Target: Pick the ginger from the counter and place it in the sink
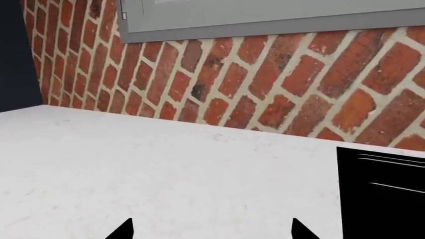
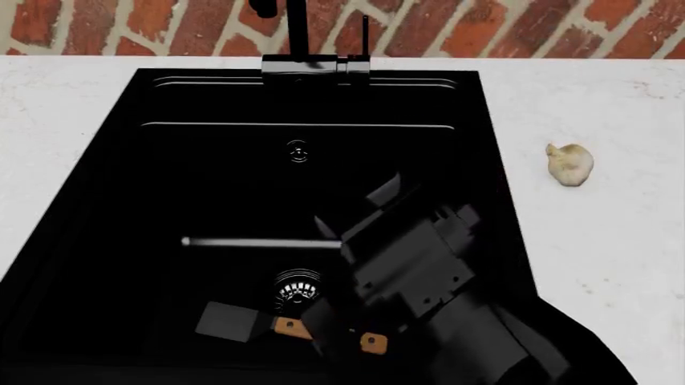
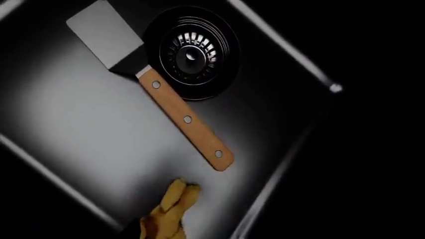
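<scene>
ginger (image 3: 169,214) low over sink (image 3: 79,129) floor, beside spatula (image 3: 159,94) | right fingers unseen, grip unclear | left fingers (image 1: 126,230) apart

Knobby yellow ginger (image 3: 169,214) inside black sink (image 2: 160,160).

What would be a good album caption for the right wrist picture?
Ginger poised above the black sink, where a wooden-handled spatula lies beside the drain.

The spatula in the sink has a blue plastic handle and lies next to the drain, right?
Not quite. The spatula does lie in the sink beside the drain, but its handle is brown wood with rivets, not blue plastic. The right wrist view shows it clearly.
</scene>
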### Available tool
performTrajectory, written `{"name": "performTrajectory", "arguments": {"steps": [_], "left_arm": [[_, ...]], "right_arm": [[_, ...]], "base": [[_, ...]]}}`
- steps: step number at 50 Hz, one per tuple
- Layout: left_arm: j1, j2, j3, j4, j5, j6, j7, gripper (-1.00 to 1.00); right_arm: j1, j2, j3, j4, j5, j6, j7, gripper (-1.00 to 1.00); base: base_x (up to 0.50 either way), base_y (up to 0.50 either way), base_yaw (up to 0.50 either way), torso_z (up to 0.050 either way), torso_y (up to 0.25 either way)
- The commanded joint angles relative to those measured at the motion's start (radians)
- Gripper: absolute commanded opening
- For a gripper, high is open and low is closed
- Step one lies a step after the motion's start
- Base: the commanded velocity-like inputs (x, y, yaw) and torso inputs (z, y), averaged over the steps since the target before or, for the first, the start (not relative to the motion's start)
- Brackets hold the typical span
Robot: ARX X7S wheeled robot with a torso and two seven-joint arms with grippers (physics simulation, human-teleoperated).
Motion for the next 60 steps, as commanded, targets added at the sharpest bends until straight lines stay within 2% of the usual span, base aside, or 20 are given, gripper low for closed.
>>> {"name": "performTrajectory", "arguments": {"steps": [1,18,25,35,46,51,55,57,60], "left_arm": [[0.0,-0.001,-0.001,0.001,-0.004,0.0,-0.002,1.0],[-0.011,-0.007,-0.001,0.01,-0.012,-0.016,-0.01,1.0],[-0.017,-0.008,0.002,0.009,-0.014,-0.017,-0.012,1.0],[-0.01,-0.008,0.003,0.012,-0.017,-0.015,-0.012,1.0],[-0.003,-0.005,0.009,0.003,-0.018,0.003,-0.006,1.0],[-0.001,-0.006,0.011,0.002,-0.018,0.006,-0.005,1.0],[0.007,-0.005,0.012,0.002,-0.017,0.012,-0.005,1.0],[0.007,-0.005,0.012,0.002,-0.018,0.012,-0.005,1.0],[0.003,-0.007,0.013,0.002,-0.019,0.012,-0.004,1.0]], "right_arm": [[0.015,0.019,0.024,-0.03,0.081,0.028,0.012,1.0],[0.122,0.102,0.161,-0.204,0.167,0.107,0.103,1.0],[0.103,0.172,0.253,-0.343,0.234,0.167,0.189,1.0],[-0.039,0.268,0.461,-0.625,0.363,0.19,0.396,1.0],[-0.246,0.37,0.711,-1.099,0.6,0.275,0.698,1.0],[-0.3,0.401,0.797,-1.202,0.695,0.292,0.79,1.0],[-0.421,0.469,0.928,-1.37,0.885,0.295,0.952,1.0],[-0.432,0.476,0.941,-1.384,0.909,0.29,0.976,1.0],[-0.496,0.538,1.005,-1.488,1.064,0.26,1.104,1.0]], "base": [[0.0,0.0,0.0,0.0,0.0],[0.0,0.0,0.0,0.0,0.0],[0.0,0.0,0.0,0.0,0.0],[0.0,0.0,0.0,0.0,0.0],[0.0,0.0,0.0,0.0,0.0],[0.0,0.0,0.0,0.0,0.0],[0.0,0.0,0.0,0.0,0.0],[0.0,0.0,0.0,0.0,0.0],[0.0,0.0,0.0,0.0,0.0]]}}
